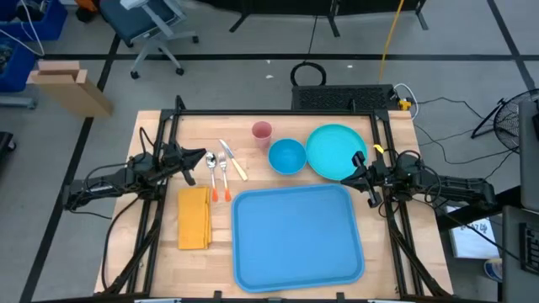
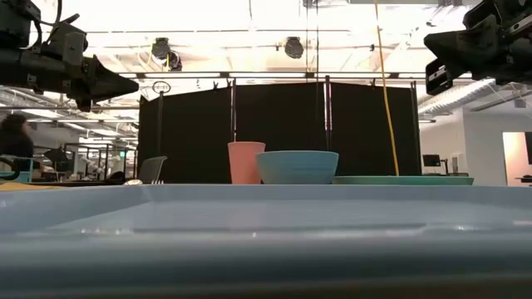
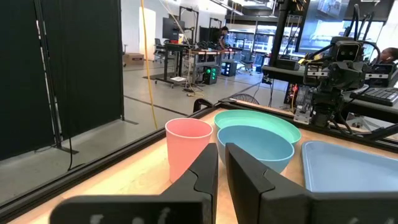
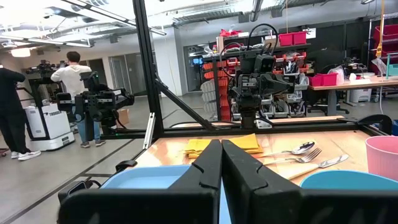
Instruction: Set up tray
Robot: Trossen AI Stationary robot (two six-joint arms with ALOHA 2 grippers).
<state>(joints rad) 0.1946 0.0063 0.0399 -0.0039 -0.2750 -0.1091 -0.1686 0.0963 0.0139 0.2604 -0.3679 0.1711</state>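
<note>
- Tray (image 1: pixel 296 236): lying flat on the wooden worktop (image 1: pixel 160 261), filling the middle of the near half and reaching almost to the near edge; bare inside, long sides parallel to the near edge.
- Left gripper (image 1: pixel 205 156): raised above the left part of the worktop, pointing toward the centre, fingers (image 3: pixel 205 177) nearly together with only a thin slit between them, holding nothing.
- Right gripper (image 1: pixel 349 176): raised over the near rim of the plate (image 1: pixel 335 150), by the tray's far right corner, pointing toward the centre; fingers (image 4: pixel 208 165) pressed close, nothing between them.
- Plate: teal, round, lying toward the far right corner of the worktop, just beyond the tray.
- Bowl (image 1: pixel 287 156): blue, just beside the plate toward the centre, beyond the tray's far edge.
- Cup (image 1: pixel 262 130): pink, upright, near the far edge, just beyond the bowl.
- Cutlery: spoon (image 1: pixel 211 165), fork (image 1: pixel 224 172) and knife (image 1: pixel 232 159) laid side by side between the left gripper and the bowl.
- Napkin (image 1: pixel 194 217): yellow, folded, beside the tray's left edge, apart from it.
</note>
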